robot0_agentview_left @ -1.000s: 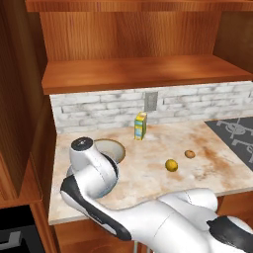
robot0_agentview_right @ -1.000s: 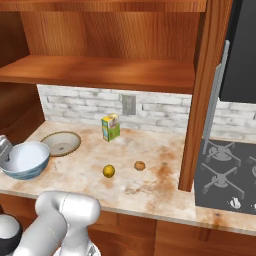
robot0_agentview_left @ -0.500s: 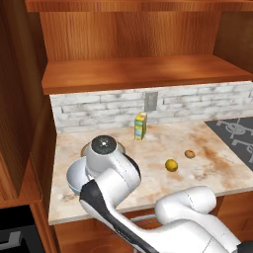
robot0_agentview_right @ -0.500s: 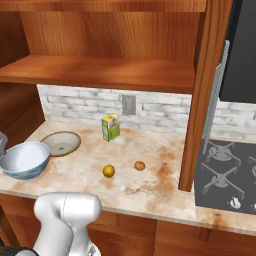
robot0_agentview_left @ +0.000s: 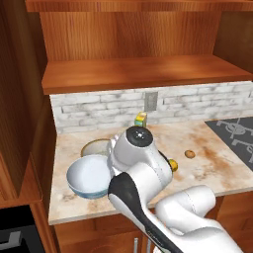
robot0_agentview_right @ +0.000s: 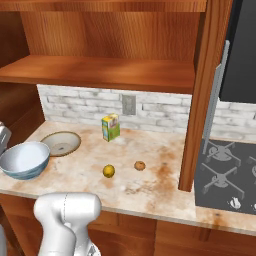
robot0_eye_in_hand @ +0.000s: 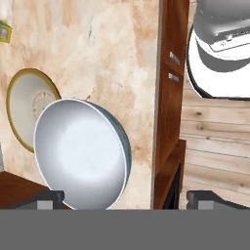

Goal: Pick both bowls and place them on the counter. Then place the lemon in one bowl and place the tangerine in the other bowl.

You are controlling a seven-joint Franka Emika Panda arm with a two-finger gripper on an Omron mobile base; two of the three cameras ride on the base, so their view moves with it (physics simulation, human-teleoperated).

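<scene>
Both bowls rest on the counter at its left end. The deep white bowl stands near the front edge. Just behind it lies the shallow tan-rimmed bowl. The lemon and the tangerine lie mid-counter, apart from the bowls; my arm hides most of the lemon in the left base view. My gripper is open and empty, hanging over the counter's front edge beside the deep bowl, which is nearer the left fingertip.
A yellow-green carton stands upright near the brick back wall. A wooden shelf overhangs the counter. A wooden upright and a stove bound the right side; a cabinet wall closes the left.
My arm's elbow has swung right and up, uncovering the deep bowl in the left base view. The hand has drawn back from that bowl. Bowls and fruit have not moved.
</scene>
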